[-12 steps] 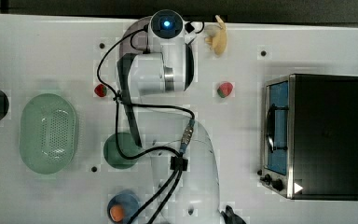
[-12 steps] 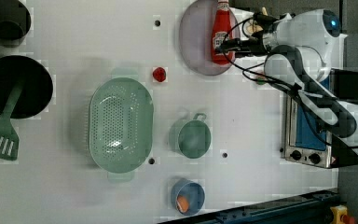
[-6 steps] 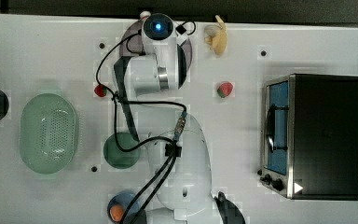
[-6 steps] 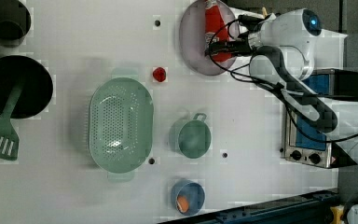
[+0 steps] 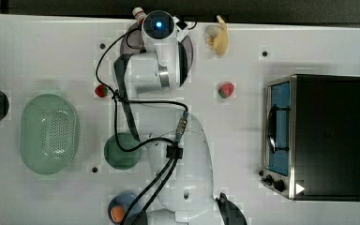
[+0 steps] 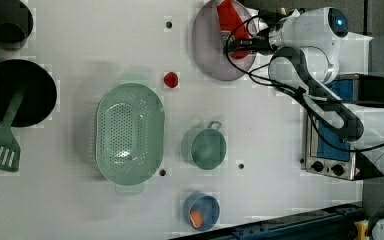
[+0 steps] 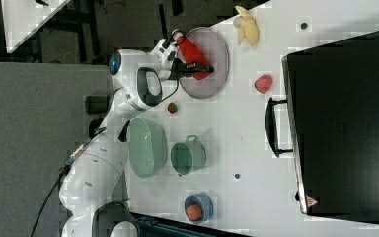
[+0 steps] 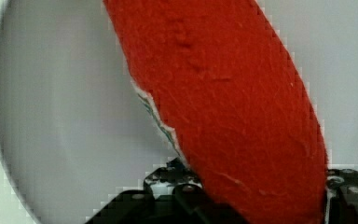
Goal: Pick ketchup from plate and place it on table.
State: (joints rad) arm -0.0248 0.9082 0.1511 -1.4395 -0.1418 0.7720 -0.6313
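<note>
The ketchup (image 7: 191,53), a slim red bottle, lies tilted over the pale lilac plate (image 7: 218,74), and its white cap (image 7: 176,33) pokes past the plate's rim. In the top view the cap (image 5: 139,11) peeks out beside the arm's hand, which covers most of the plate (image 5: 186,56). My gripper (image 8: 261,200) is shut on the ketchup (image 8: 223,102), with a dark finger (image 8: 168,186) pressed against each side of its lower body. In the left view the gripper (image 6: 237,47) sits over the plate (image 6: 210,50) on the red bottle (image 6: 228,17). The white table (image 5: 51,56) lies all around.
A black toaster oven (image 5: 318,136) stands at the top view's right. A green perforated basket (image 5: 49,133), a green cup (image 5: 122,151) and a blue bowl (image 5: 119,208) sit lower left. A banana (image 5: 218,38) and two small red fruits (image 5: 101,90), (image 5: 226,89) flank the plate.
The arm's hand has moved slightly toward the top view's left and come down onto the ketchup. The bottle has tipped, and its cap now sticks out past the plate's rim.
</note>
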